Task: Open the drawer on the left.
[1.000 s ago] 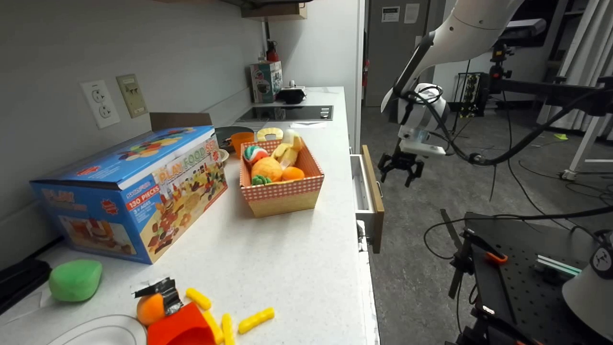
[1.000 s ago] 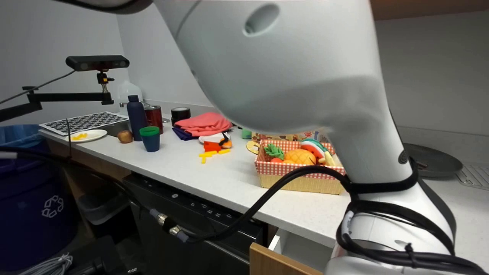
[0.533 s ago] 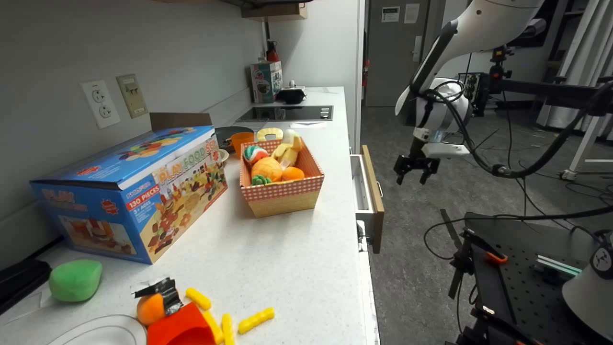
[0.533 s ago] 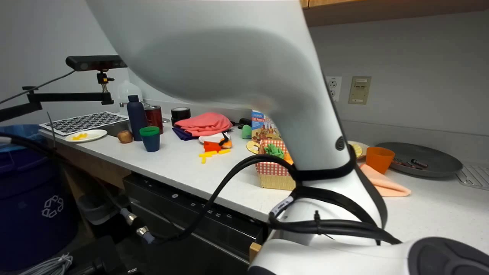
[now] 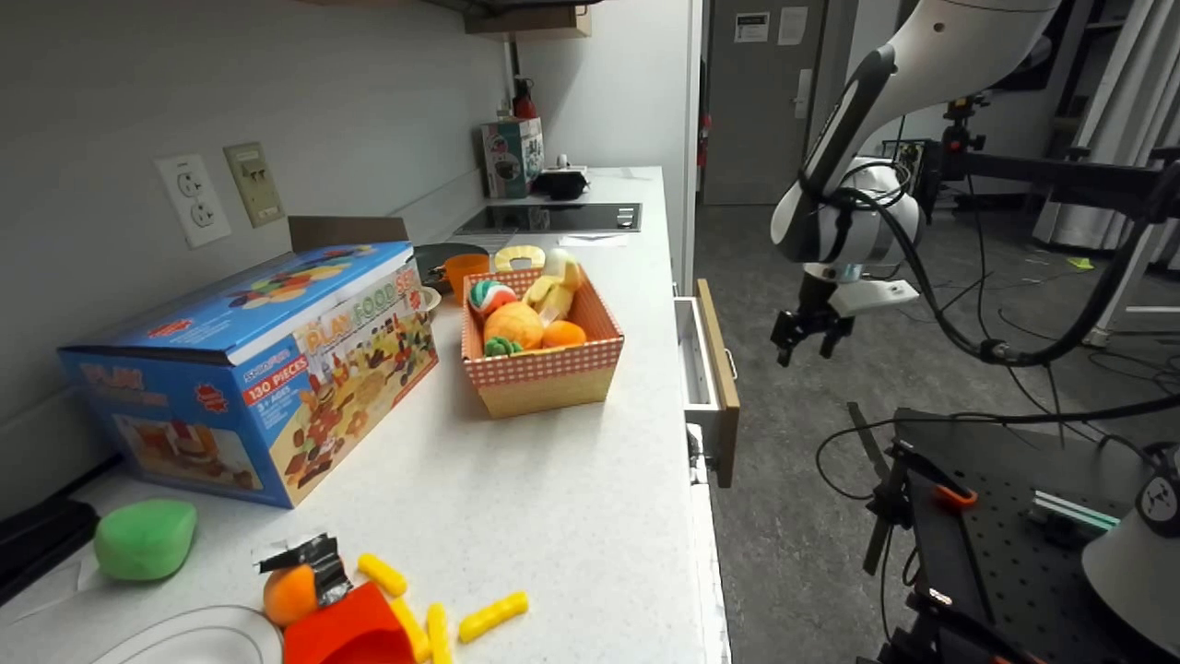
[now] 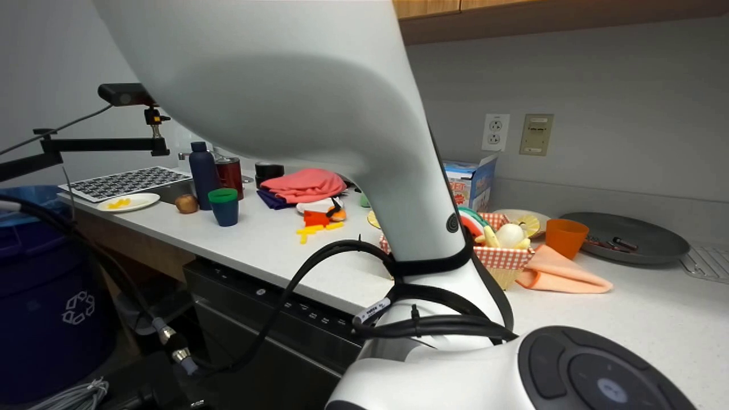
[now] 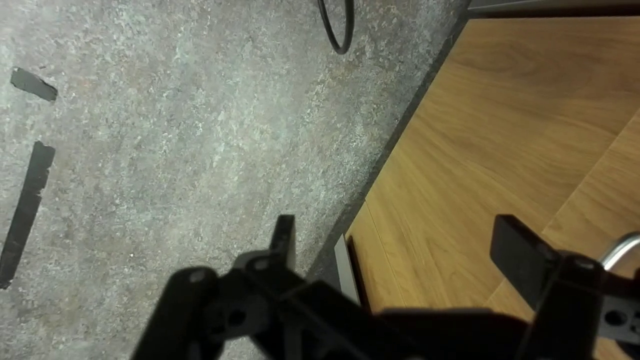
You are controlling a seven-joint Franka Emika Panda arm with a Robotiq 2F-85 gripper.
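Lying nearest: a white plate (image 5: 189,641), a red toy holder (image 5: 355,629) and yellow sticks (image 5: 493,616) are seen on the white table (image 5: 572,516) in an exterior view.
Green toy (image 5: 146,539): it is set further back, near a big blue box (image 5: 253,373).
Basket (image 5: 548,392): toy fruit (image 5: 514,326) is held inside, and red and white checks are shown along its rim.
Drawer (image 5: 723,378): it is pulled out past the table's edge, lower down than the basket, and its pale inside can be seen.
Wood front (image 5: 728,433): a small silver handle (image 5: 734,365) is fixed to its outer side.
Gripper (image 5: 805,356): it is held above the grey floor (image 5: 784,516), apart from the drawer, and its two fingers (image 7: 520,255) are spread wide, as is shown in the wrist view.
Wood panels (image 7: 500,140): these are seen past the fingers in the wrist view; whether they belong to the drawer cannot be told.
Black stove top (image 5: 553,219): it is set flat into the table, further back.
Grey door (image 5: 765,120): it is seen at the far end, with two white papers (image 5: 791,26) put up on it.
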